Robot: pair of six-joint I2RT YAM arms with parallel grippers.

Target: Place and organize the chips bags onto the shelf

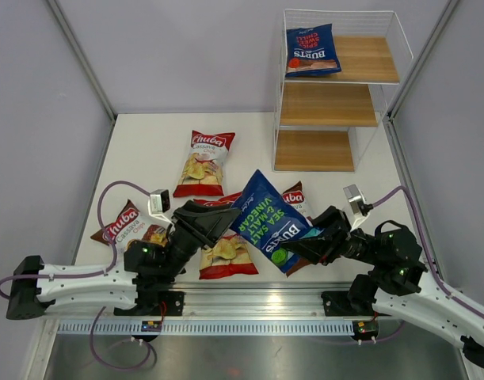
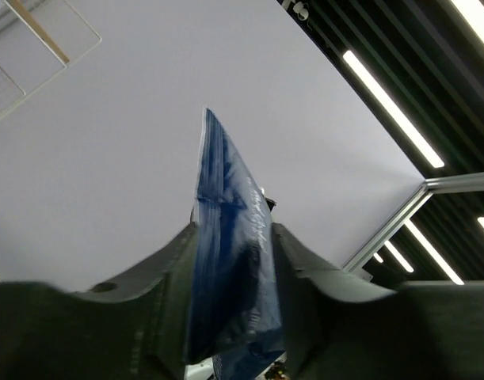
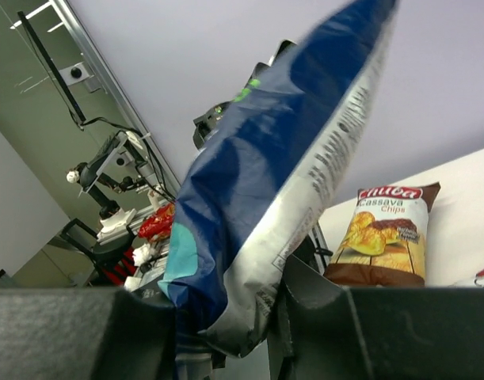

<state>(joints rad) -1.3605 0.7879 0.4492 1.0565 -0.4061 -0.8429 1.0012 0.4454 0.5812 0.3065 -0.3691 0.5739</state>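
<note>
A dark-blue Burts bag hangs above the table between both grippers. My left gripper is closing on its left edge, and the bag fills the gap between the fingers in the left wrist view. My right gripper is shut on its lower right end, also seen in the right wrist view. A second Burts bag lies on the top tier of the shelf. Two red-and-white Chuba bags and a brown one lie on the table. Another bag is partly hidden under the held bag.
The shelf stands at the back right, with its middle and bottom tiers bare. The brown Chuba bag shows beyond the right fingers. Aluminium frame posts and grey walls bound the table on both sides.
</note>
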